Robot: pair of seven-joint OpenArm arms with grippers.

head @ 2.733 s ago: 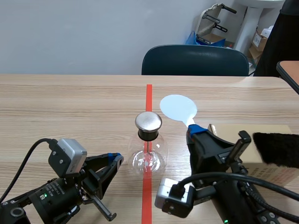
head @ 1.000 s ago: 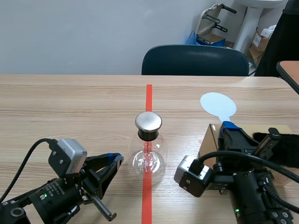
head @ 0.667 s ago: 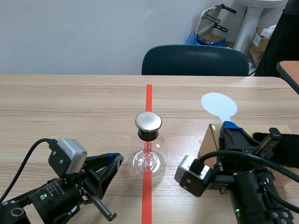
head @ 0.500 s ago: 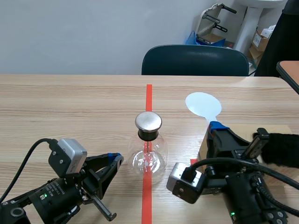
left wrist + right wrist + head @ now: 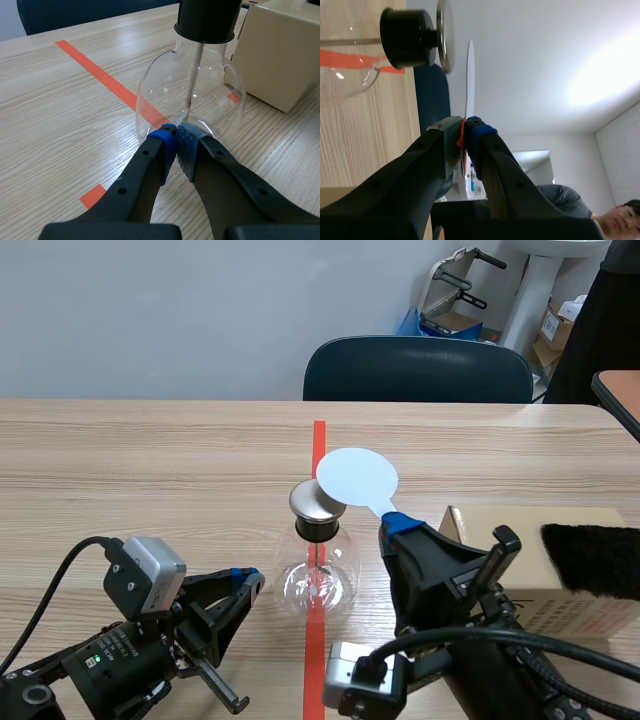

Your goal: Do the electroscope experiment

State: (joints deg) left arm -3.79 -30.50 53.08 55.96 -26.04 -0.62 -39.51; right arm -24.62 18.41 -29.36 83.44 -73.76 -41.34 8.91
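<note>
The electroscope, a clear glass flask [image 5: 318,580] with a black stopper and a round metal cap [image 5: 318,500], stands on the red tape line. My right gripper [image 5: 392,526] is shut on the thin handle of a white disc paddle [image 5: 357,476], and the disc hangs just above and right of the cap. In the right wrist view the paddle disc [image 5: 469,80] shows edge-on, close beside the metal cap [image 5: 442,35], with the right gripper [image 5: 464,135] clamped on its handle. My left gripper [image 5: 175,142] is shut on nothing, its tips right in front of the flask [image 5: 192,95] base.
A cardboard box [image 5: 530,560] sits right of the flask with a black furry cloth [image 5: 595,558] on top. The box [image 5: 280,50] also shows beyond the flask in the left wrist view. A dark chair [image 5: 418,370] stands behind the table's far edge.
My right arm has swung the paddle left, so the disc is now at the metal cap. The left arm has not moved.
</note>
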